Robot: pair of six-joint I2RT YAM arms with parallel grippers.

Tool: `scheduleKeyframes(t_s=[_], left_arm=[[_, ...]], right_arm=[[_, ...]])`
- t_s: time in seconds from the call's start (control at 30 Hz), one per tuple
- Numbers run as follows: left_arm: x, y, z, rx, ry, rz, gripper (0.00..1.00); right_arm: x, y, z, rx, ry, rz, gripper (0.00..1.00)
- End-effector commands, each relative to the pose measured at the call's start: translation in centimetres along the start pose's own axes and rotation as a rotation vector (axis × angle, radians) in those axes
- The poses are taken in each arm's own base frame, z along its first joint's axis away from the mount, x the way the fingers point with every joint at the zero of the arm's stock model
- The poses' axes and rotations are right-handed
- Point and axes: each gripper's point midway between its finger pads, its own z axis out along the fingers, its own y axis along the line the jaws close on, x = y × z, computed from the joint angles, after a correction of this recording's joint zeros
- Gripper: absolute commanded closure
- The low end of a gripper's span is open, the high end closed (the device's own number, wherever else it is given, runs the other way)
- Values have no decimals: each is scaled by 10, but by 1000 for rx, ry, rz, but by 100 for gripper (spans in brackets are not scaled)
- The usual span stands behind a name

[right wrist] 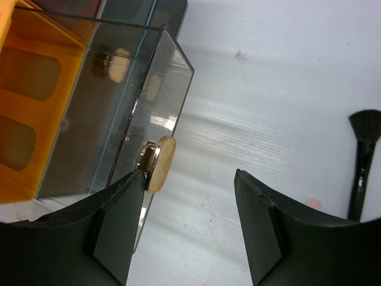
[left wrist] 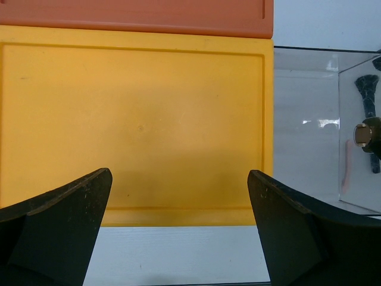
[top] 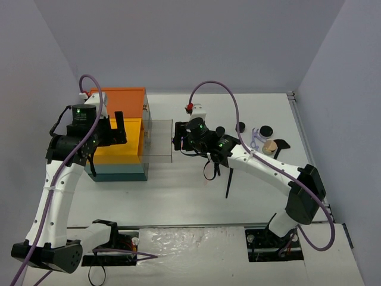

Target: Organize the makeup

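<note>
A slim black brush (top: 228, 183) lies flat on my tabletop (top: 178, 196) near the middle, its bristles fanned out. Well off to the right stand a first black jar (top: 241, 126) and a second black jar (top: 265, 131), both round and upright. A lilac loop (top: 255, 139) lies between them, and a beige puff (top: 269, 146) sits just beside the loop.
</note>
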Motion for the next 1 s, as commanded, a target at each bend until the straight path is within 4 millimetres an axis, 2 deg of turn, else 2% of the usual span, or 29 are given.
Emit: scheduleKeyframes(t_s=[0.0,0.2,0.27,0.4,0.47,0.73,0.97], left_arm=[[-36,-6,-14,18,-119,-7,3],[-39,-7,-15,24,-125,-8,3],[-39,-7,-14,24,-122,-9,3],[-38,-8,-16,32,-123,-14,3],[-39,-8,-20,30,-133,-16,3],[-31,-3,-36,19,-139,-14,3],[-12,6,-45,-14,-120,-10,3]], right_arm=[[-41,-9,-38,5,-128,6,39],[-45,-13,-60,-17,-157,-7,23],[-40,-16,-61,-18,-148,-27,18],[-28,-38,-58,60,-142,5,20],[-4,-58,-47,120,-98,28,22],[78,-111,-16,321,49,61,34],[125,-135,13,407,164,21,37]])
